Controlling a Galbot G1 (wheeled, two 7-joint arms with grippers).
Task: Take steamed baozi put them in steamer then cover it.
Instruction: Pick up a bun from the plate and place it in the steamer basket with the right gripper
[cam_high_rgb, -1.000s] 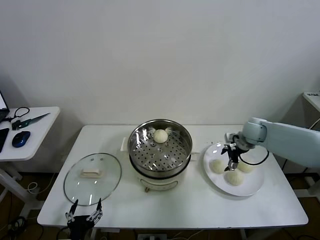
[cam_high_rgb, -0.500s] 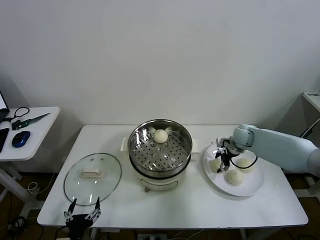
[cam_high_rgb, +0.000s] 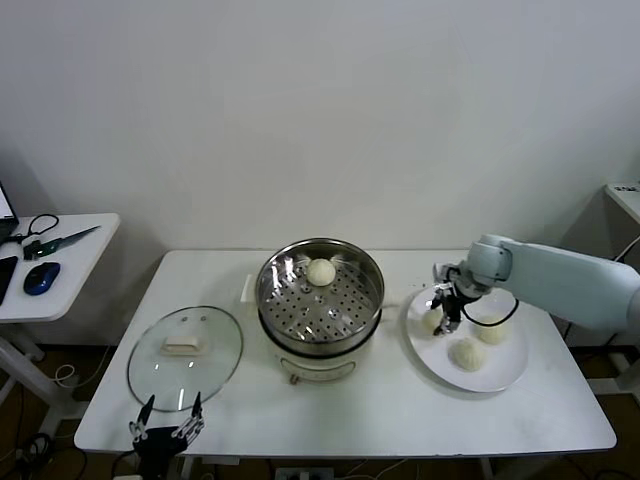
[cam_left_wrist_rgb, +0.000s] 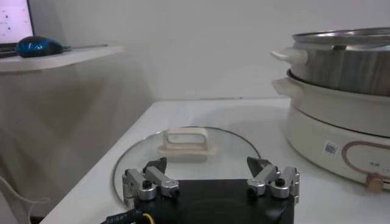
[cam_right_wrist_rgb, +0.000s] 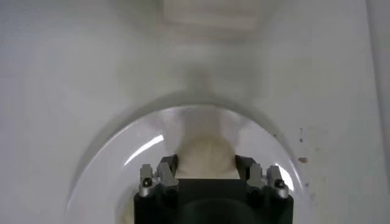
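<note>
Right gripper (cam_high_rgb: 447, 313) clamped on a bun (cam_right_wrist_rgb: 207, 157) at the plate's (cam_high_rgb: 505, 375) left side, two more buns (cam_high_rgb: 467, 353) on the plate, one bun (cam_high_rgb: 321, 271) in the steamer (cam_high_rgb: 320, 296), lid (cam_high_rgb: 186, 355) flat on the surface (cam_high_rgb: 400, 410) left of it, left gripper (cam_left_wrist_rgb: 211, 182) with jaws apart near the lid.
</note>
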